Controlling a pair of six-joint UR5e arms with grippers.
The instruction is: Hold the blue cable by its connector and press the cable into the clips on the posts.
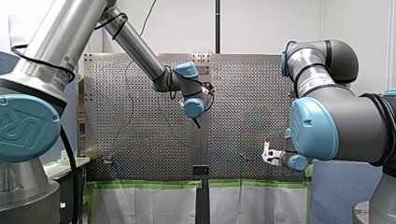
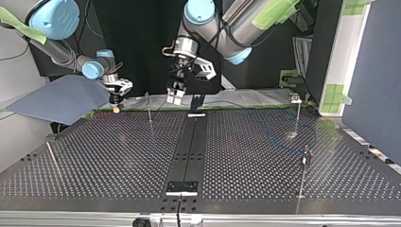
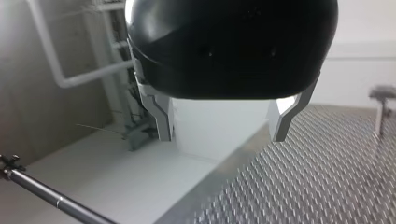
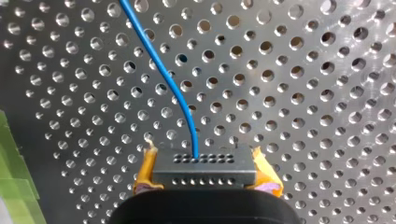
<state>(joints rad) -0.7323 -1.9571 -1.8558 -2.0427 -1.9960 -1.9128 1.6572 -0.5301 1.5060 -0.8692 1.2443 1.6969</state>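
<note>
In the right wrist view my right gripper [image 4: 203, 155] is shut on a black connector [image 4: 205, 175], its yellow pads [image 4: 145, 168] pressing on both ends. A thin blue cable [image 4: 161, 74] leaves the connector's middle and runs ahead over the perforated plate. My left gripper [image 3: 223, 133] is open, its metal fingers [image 3: 161, 119] wide apart with nothing between them. In the top view it hangs at the far edge near the middle [image 2: 175, 97], while my right gripper [image 2: 116, 105] sits at the far left. Thin posts [image 2: 149, 108] [image 2: 298, 116] [image 2: 305, 163] stand on the table.
The perforated table [image 2: 118, 156] has a dark centre strip [image 2: 189, 151]. Another thin post [image 2: 52, 158] leans at the top view's left. Faint blue cable loops [image 2: 283, 137] lie near the posts at that view's right. Green tape [image 1: 149, 184] lines the table's edge.
</note>
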